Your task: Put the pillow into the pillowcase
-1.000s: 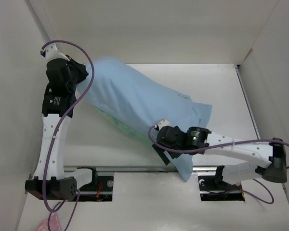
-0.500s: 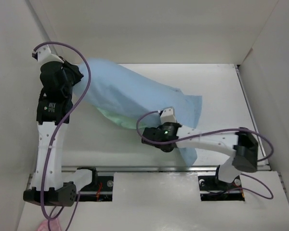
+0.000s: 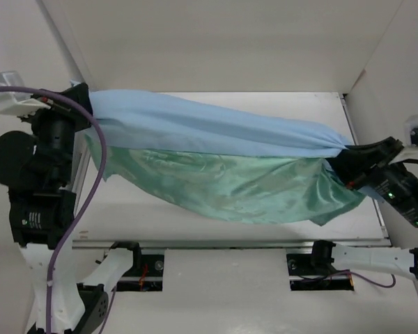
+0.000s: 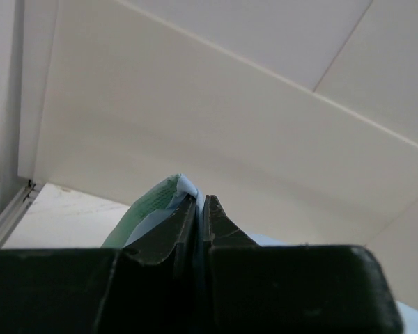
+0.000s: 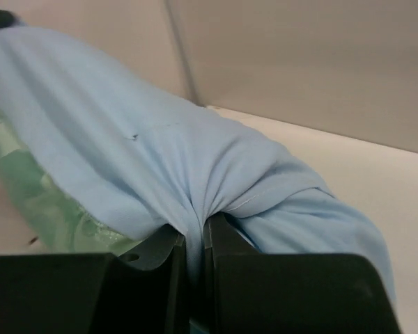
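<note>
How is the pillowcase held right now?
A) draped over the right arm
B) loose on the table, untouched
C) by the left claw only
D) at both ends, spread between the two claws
D: the left claw and the right claw each pinch one end of the pillowcase, which spans between them.

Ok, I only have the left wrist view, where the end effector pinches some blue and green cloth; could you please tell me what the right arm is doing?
Observer: The right end effector is shut on the pillowcase as well, on a bunched blue end.
Operator: Thank you; how does the cloth run between them?
Observer: It spans from the left end effector across to the right one, blue face behind, teal-green satin on the near side.
Operator: Does the right wrist view show green?
Observer: Yes, at its left, under the blue folds.
</note>
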Tool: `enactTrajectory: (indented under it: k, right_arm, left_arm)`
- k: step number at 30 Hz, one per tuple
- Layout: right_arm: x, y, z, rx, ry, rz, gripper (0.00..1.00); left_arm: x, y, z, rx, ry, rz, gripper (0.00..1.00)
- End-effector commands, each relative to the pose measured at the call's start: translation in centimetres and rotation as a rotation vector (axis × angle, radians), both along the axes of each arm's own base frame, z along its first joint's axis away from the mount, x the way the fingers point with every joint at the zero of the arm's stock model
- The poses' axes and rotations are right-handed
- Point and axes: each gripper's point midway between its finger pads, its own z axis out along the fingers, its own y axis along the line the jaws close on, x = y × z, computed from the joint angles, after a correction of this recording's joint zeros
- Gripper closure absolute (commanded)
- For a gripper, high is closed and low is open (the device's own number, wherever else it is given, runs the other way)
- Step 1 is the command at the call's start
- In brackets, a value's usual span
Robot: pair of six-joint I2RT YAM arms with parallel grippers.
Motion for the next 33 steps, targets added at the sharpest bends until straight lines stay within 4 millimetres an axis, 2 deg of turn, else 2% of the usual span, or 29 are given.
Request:
enactTrajectory:
  k: [1, 2, 3, 4, 5, 6, 7, 9, 12, 13, 14, 15, 17, 18, 19, 20, 21, 23, 24, 25, 26, 27, 28, 29, 30, 31, 33]
  right_arm:
    - [5.1, 1.2, 0.1, -0.094, -0.002, -0.300, 1.00]
    - [6.5, 0.2, -0.9, -0.135, 0.028, -0.440, 1.00]
    - [7.1, 0.4, -1.5, -0.166, 0.040, -0.493, 1.00]
    - [7.9, 1.7, -2.2, -0.207, 0.048, -0.528, 1.00]
    - [8.3, 2.2, -2.6, -0.218, 0.052, -0.551, 1.00]
    - [8.8, 2.4, -3.6, -0.230, 0.058, -0.598, 1.00]
    - [9.1, 3.0, -3.3, -0.212, 0.046, -0.600, 1.00]
    - [9.3, 2.8, -3.0, -0.189, 0.044, -0.629, 1.00]
    - [9.7, 3.5, -3.1, -0.196, 0.012, -0.636, 1.00]
    - [10.0, 4.4, -3.8, -0.236, -0.005, -0.626, 1.00]
    - [10.8, 5.2, -4.3, -0.271, -0.008, -0.654, 1.00]
    - [11.3, 5.6, -4.5, -0.304, -0.012, -0.657, 1.00]
    - [13.8, 5.0, -5.1, -0.335, -0.003, -0.698, 1.00]
    - [15.0, 5.4, -5.4, -0.349, -0.002, -0.679, 1.00]
    - [16.0, 5.5, -6.0, -0.360, 0.004, -0.662, 1.00]
    - [17.6, 5.0, -5.6, -0.353, 0.006, -0.644, 1.00]
    - [18.8, 5.2, -6.8, -0.404, 0.026, -0.629, 1.00]
    - [21.0, 4.5, -7.2, -0.396, 0.051, -0.575, 1.00]
    - [21.2, 4.4, -6.2, -0.366, 0.042, -0.528, 1.00]
    - [21.0, 4.2, -5.8, -0.358, 0.036, -0.528, 1.00]
    - [20.9, 3.9, -4.5, -0.334, 0.002, -0.507, 1.00]
    - [20.3, 3.6, -3.1, -0.306, -0.023, -0.499, 1.00]
    - [19.6, 2.6, -2.3, -0.297, -0.029, -0.511, 1.00]
    - [19.3, 2.9, -2.1, -0.298, -0.032, -0.488, 1.00]
    - [19.1, 3.4, -1.7, -0.291, -0.044, -0.458, 1.00]
    - [18.7, 3.4, -1.5, -0.302, -0.037, -0.440, 1.00]
    - [20.9, 3.5, -3.3, -0.366, 0.027, -0.476, 1.00]
  left_arm:
    - [2.2, 2.0, 1.8, -0.002, -0.058, 0.107, 1.00]
    - [5.6, 1.5, -0.7, -0.015, 0.031, 0.087, 1.00]
    - [7.4, 0.9, -2.6, -0.014, 0.091, 0.062, 1.00]
    - [9.6, 0.0, -5.4, -0.020, 0.167, 0.017, 1.00]
    - [12.7, -0.5, -9.0, -0.033, 0.265, 0.000, 1.00]
    - [14.3, -1.0, -11.0, -0.039, 0.307, -0.018, 1.00]
    - [15.7, -1.5, -13.0, -0.067, 0.360, -0.028, 1.00]
    - [18.8, -1.4, -17.1, -0.075, 0.473, -0.003, 1.00]
    - [20.1, -1.9, -19.3, -0.080, 0.532, -0.008, 1.00]
    - [20.2, -2.4, -19.5, -0.087, 0.531, -0.018, 1.00]
    - [20.4, -2.0, -19.9, -0.086, 0.531, 0.005, 1.00]
    - [20.1, -1.8, -19.4, -0.086, 0.519, 0.017, 1.00]
    - [19.8, -1.3, -19.0, -0.086, 0.507, 0.042, 1.00]
    - [19.7, -0.8, -19.3, -0.083, 0.520, 0.069, 1.00]
    - [19.4, -0.8, -18.8, -0.074, 0.509, 0.069, 1.00]
    - [19.0, -0.5, -18.6, -0.073, 0.508, 0.081, 1.00]
    - [18.9, -0.5, -18.9, -0.072, 0.520, 0.082, 1.00]
    - [18.1, -0.4, -17.8, -0.066, 0.492, 0.080, 1.00]
    - [17.1, -0.3, -17.1, -0.066, 0.495, 0.080, 1.00]
    - [17.1, -0.1, -16.6, -0.067, 0.484, 0.093, 1.00]
    - [15.8, -0.7, -14.6, -0.068, 0.434, 0.080, 1.00]
    - [14.8, -0.7, -13.8, -0.059, 0.416, 0.083, 1.00]
    - [13.7, -0.8, -12.1, -0.050, 0.373, 0.081, 1.00]
    - [12.7, -0.9, -10.4, -0.056, 0.324, 0.079, 1.00]
    - [10.4, -1.1, -8.3, -0.065, 0.263, 0.066, 1.00]
    - [9.4, -1.0, -7.1, -0.072, 0.225, 0.064, 1.00]
    - [6.8, -0.2, -5.4, -0.099, 0.162, 0.085, 1.00]
